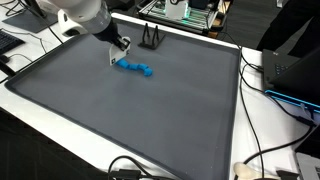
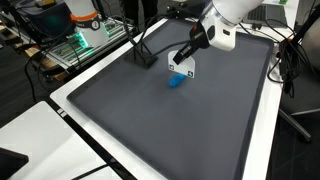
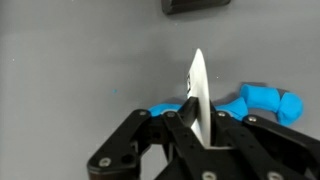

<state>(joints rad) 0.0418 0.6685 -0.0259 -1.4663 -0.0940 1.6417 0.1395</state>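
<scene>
The fingers (image 3: 176, 130) are pressed together on a thin white piece (image 3: 198, 85), which stands on edge between them and pokes out past the tips; what it is made of I cannot tell. The gripper (image 1: 118, 47) hangs low over the grey mat (image 1: 150, 120), toward the mat's 11 o'clock corner in an exterior view. The white piece's free end is at the mat or just above it, and contact is not clear. A cut-up blue dough roll (image 1: 135, 68) lies flat on the mat just beside it, at about 4 o'clock from the gripper in that view. In the wrist view the dough roll runs behind the white piece, from the centre out to 3 o'clock.

Risks, as I judge them: the hold is on a narrow edge, so a sideways push against the mat or the blue dough roll could twist the white piece in the grip or lever it out. Pressing lower could bend it or scrape the mat. A swing toward 2 o'clock would bring the wrist near the black wire stand (image 1: 150, 38), which could be knocked over.

The arm (image 1: 85, 15) comes in from 11 o'clock, its last link sloping down. The wrist is tilted so the fingers point down and a little toward the dough roll
</scene>
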